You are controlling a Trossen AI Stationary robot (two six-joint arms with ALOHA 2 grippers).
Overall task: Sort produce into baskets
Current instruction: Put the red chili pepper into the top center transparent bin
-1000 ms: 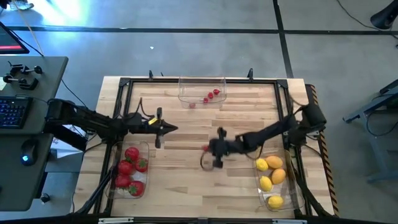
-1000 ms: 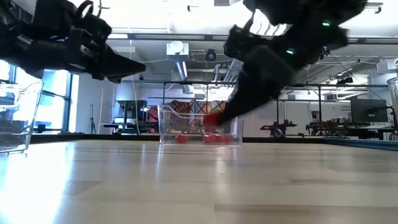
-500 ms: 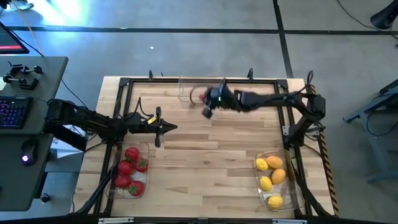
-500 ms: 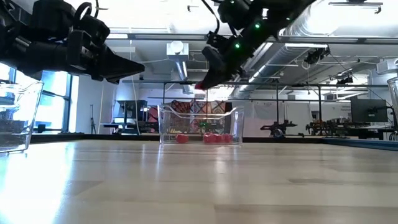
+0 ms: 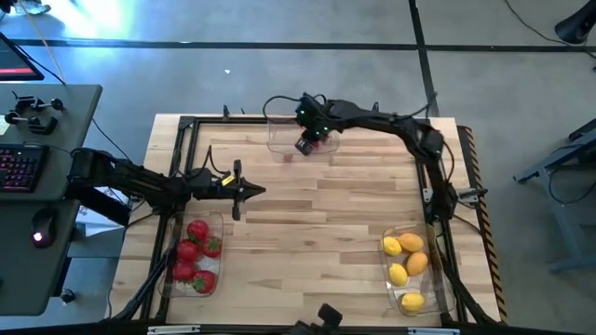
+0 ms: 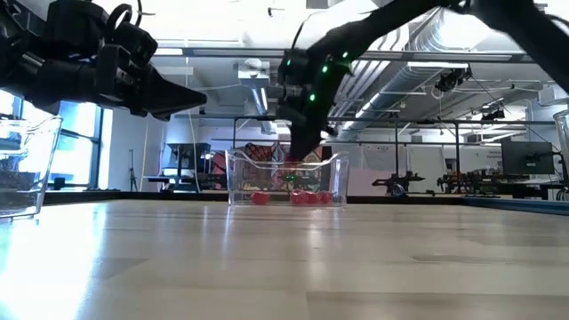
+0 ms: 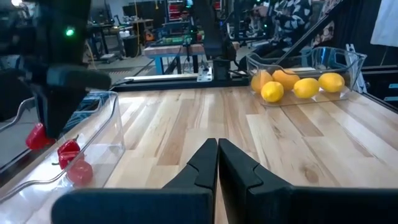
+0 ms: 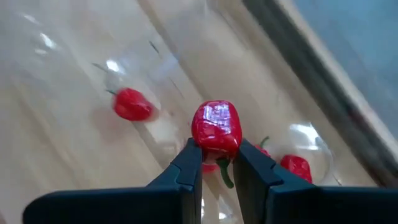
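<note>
My right gripper [image 5: 304,145] hangs over the clear far basket [image 5: 279,140], shut on a small red pepper [image 8: 216,127]. In the low view it stands at the basket's rim [image 6: 298,158]. Other red peppers [image 8: 132,104] lie on the basket's floor. My left gripper [image 5: 258,192] is shut and empty, level above the table beside the left basket [image 5: 222,223] of red tomatoes [image 5: 194,251]. Yellow and orange lemons [image 5: 406,261] lie in the right basket [image 5: 389,279]. My right gripper pinches the red pepper by its lower sides [image 8: 214,144] between its two fingertips, only at their free ends. The fingers slant down from above. The pepper is lifted clear over the basket, with a green stem [image 8: 224,174] trailing back between the fingers.
A black metal frame [image 5: 186,126] runs around the wooden table top. The middle of the table [image 5: 317,223] is bare wood. A desk with a keyboard [image 5: 19,167] stands off the table's left side.
My right gripper has swung from the middle of the table toward the far edge, rising and tipping further down, and now hangs over the far basket. The red pepper has travelled with it, lifted clear all the way.
</note>
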